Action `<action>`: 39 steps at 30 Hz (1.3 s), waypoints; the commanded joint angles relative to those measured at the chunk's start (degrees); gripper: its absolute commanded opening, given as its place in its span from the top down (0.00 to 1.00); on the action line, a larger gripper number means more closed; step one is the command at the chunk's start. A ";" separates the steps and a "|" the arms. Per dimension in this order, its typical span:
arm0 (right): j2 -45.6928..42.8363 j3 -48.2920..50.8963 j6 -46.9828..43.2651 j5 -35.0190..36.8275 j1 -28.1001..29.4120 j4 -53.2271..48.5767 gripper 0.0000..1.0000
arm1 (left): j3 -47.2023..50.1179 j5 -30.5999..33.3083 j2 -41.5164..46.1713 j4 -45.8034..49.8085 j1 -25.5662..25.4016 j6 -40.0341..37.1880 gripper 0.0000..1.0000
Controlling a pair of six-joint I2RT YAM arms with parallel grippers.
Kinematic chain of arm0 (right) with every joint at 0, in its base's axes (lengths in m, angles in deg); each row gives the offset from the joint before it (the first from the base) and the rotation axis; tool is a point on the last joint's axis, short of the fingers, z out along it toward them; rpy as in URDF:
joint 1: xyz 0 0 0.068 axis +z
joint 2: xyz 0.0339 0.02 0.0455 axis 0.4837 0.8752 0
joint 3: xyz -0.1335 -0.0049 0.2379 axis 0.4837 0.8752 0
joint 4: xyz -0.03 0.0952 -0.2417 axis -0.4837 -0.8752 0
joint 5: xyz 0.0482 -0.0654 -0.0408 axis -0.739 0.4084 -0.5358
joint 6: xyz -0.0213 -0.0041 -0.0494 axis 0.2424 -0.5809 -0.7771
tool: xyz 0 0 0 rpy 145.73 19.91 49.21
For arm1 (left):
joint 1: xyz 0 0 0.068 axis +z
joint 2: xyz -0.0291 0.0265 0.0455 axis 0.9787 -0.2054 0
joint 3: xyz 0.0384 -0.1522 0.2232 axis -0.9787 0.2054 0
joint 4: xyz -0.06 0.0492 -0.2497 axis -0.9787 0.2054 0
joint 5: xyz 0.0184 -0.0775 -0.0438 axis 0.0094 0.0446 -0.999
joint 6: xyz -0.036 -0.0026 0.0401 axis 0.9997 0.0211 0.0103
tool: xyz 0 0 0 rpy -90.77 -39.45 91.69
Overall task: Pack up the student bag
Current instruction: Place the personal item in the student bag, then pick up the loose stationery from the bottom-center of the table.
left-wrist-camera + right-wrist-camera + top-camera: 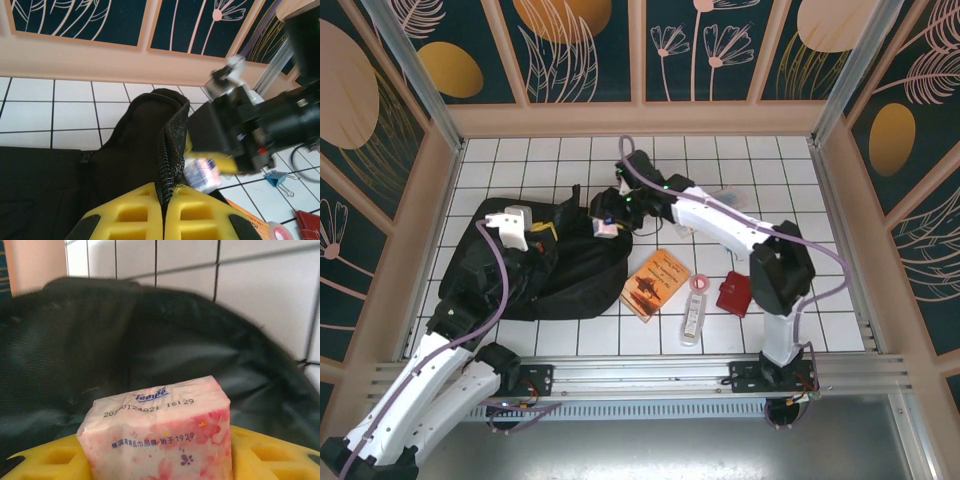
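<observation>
The left tool point(165, 200) pinches the rim of the soft black fabric student bag point(570, 280) on the bench point(790, 160). The right tool point(608, 225) grips a pink floral tissue pack point(157, 435) above its mouth; lowering and releasing inside likely follows.

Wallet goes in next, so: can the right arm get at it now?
Likely not yet: the right gripper holds a tissue pack at the bag. The wallet itself lies uncovered.

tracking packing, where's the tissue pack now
The tissue pack is clamped in the right gripper, just over the open mouth of the black backpack, near centre in the top view.
</observation>
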 commanded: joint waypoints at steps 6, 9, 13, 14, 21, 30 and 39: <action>10.62 -9.77 16.82 -10.40 4.68 8.68 0.45 | -0.47 -0.36 -0.29 -7.90 -0.03 1.49 1.00; 15.87 -16.85 19.50 -12.34 5.28 7.80 0.35 | -0.78 -0.16 -0.88 -8.60 -0.03 2.25 1.00; 17.39 -20.51 18.44 -11.73 5.38 5.89 0.16 | -0.97 -0.15 -0.99 -9.22 -0.03 2.14 1.00; 16.79 -19.89 17.82 -11.32 5.29 5.84 0.15 | -0.98 -0.09 -0.89 -9.22 -0.03 2.11 1.00; 8.27 -12.88 6.56 -5.36 4.00 -0.07 0.16 | -0.10 0.32 -0.32 -8.97 -0.03 1.64 1.00; -16.45 14.13 -6.63 14.38 -0.13 -8.94 0.20 | 0.25 -1.87 -0.83 -7.39 -0.03 0.75 1.00; -27.69 34.42 -3.97 26.83 -2.86 -25.95 0.21 | -0.58 -2.72 -0.90 -1.29 -0.03 0.52 1.00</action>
